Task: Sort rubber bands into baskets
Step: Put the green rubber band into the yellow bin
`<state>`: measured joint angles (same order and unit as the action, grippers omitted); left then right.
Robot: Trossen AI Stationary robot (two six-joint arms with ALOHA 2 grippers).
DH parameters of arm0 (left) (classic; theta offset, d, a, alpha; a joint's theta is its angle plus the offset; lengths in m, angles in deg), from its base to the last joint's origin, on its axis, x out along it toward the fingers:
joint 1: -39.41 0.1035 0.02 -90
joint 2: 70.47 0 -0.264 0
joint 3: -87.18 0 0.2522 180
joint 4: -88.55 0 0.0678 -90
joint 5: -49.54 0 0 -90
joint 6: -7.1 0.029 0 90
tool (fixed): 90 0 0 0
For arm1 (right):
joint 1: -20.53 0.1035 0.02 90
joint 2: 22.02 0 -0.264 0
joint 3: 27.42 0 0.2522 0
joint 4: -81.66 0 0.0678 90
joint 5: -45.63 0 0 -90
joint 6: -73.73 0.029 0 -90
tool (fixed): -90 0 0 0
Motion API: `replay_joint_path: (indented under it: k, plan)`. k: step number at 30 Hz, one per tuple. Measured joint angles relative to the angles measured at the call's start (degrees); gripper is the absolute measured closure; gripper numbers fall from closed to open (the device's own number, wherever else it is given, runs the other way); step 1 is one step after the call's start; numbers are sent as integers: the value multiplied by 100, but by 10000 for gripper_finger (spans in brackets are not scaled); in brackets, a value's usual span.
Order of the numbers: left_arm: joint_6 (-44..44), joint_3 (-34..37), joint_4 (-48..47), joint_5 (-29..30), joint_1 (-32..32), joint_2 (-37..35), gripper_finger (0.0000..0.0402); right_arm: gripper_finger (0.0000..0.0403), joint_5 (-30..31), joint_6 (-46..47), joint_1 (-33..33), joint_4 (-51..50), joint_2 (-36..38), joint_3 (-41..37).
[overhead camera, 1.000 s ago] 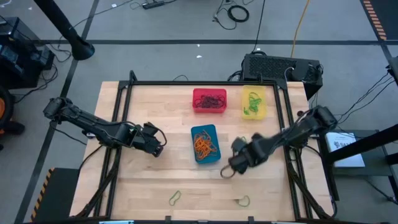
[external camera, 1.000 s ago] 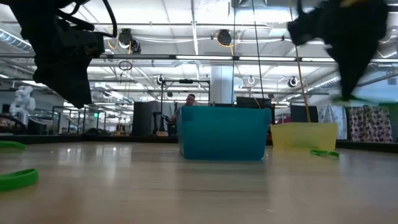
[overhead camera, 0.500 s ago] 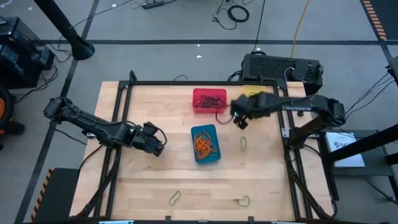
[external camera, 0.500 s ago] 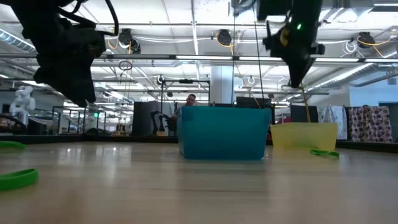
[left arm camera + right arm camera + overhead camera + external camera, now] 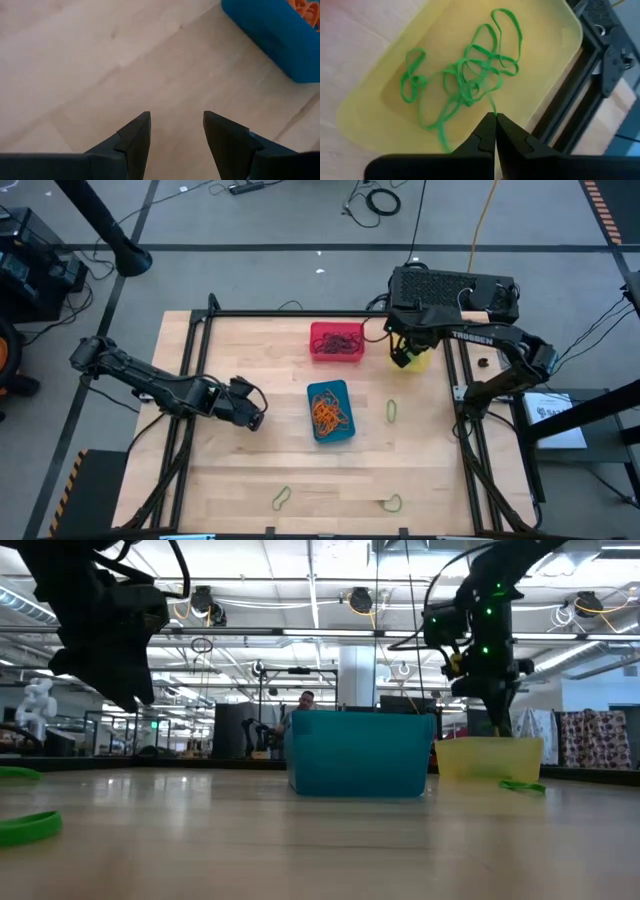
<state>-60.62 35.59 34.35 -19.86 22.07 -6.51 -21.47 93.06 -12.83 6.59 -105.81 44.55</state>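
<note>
A green rubber band (image 5: 492,106) is pinched by the right claw (image 5: 495,131), pressed together over the yellow basket (image 5: 417,358) at upper right; if released off-centre, it could be dropped onto the bench (image 5: 250,470); left claw (image 5: 175,131) is spread, idle.

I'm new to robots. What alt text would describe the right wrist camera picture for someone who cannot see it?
The right gripper, its two dark fingers shut on a thin green rubber band, hangs over a yellow rectangular plastic basket. A tangle of green rubber bands lies inside the basket, which sits on a light wooden table.
</note>
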Motion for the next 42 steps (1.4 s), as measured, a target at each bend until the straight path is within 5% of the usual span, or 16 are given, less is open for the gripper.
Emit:
replay_joint_path:
  k: [14,24,36,42]
  plan:
    - [-669,1,-2231,-1356,0,127,212,330,-330,-70,-195,535,0,-100]
    - [-370,514,-1865,-1558,-42,472,212,273,-497,-267,-182,498,20,29]
    - [-190,625,-1261,-1751,-42,732,216,269,93,-377,-180,107,22,886]
    - [-42,633,-1228,-1749,-42,1044,256,269,-690,-360,-76,2,22,1415]
